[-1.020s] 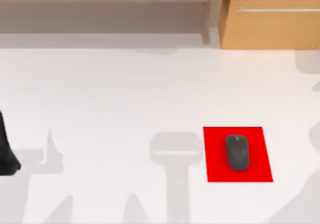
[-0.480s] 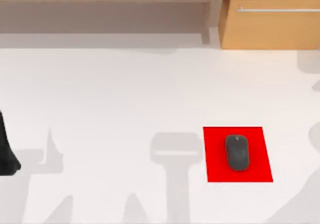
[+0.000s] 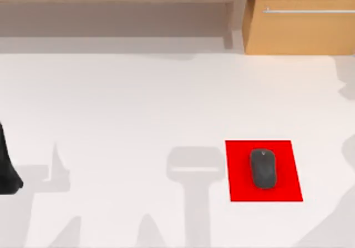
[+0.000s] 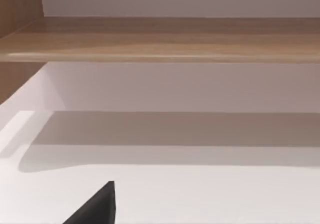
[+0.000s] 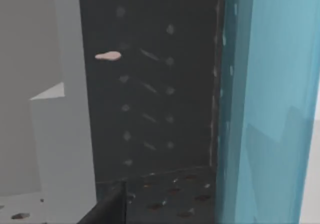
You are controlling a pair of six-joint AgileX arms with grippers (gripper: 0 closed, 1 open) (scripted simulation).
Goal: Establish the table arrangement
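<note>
One dark grey computer mouse point(image 3: 263, 169) resting on small red rectangular mat point(image 3: 265, 171), broad white tabletop point(image 3: 122, 109); likely light, rigid, best gripped across flanks. Left arm point(image 3: 8, 167) parked at table's left edge; finger state of both grippers impossible to tell.

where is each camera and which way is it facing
Top view: above, looking down on the broad white tabletop, red rectangular mat, dark grey computer mouse; left arm's black link at the left edge.
Left wrist view: low, facing the light wooden shelf unit; a black gripper part.
Right wrist view: close on a dark perforated panel.
Top and left wrist views share shelf and tabletop.
</note>
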